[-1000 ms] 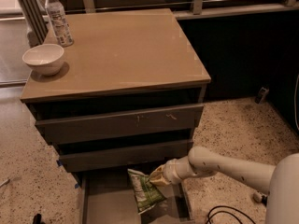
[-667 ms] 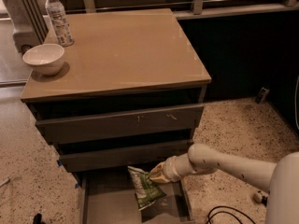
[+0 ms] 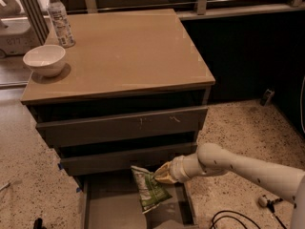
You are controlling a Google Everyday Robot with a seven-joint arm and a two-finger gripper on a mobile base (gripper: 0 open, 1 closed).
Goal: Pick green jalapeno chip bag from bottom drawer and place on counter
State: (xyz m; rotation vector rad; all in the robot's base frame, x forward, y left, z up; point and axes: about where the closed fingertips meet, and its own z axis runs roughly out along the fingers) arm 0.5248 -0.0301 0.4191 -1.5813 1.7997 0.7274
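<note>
Camera view: looks down from the front onto a three-drawer cabinet; the bottom drawer (image 3: 112, 209) stands pulled out, and the two above it are nearly shut.
Change: the green jalapeno chip bag (image 3: 151, 194) sits a little higher than a second ago, its top edge now up near the front of the middle drawer (image 3: 124, 159).
Meaning: the grasp looks secure and the lift out of the drawer has begun. The carry up to the worktop (image 3: 128, 51) is still to come.
Bag: tilted, top end up beside the gripper and lower end hanging over the right part of the drawer floor. Whether it still touches that floor I cannot tell.
Gripper: the gripper (image 3: 161, 174) is clamped on the bag's upper right edge, just above the open drawer and below the middle drawer front.
Arm: the white arm (image 3: 238, 163) reaches in low from the right, nearly level, with the wrist pointing left toward the cabinet.
Worktop: a white bowl (image 3: 45, 60) and a water bottle (image 3: 59, 19) stand along its left side, well apart from the bag.
</note>
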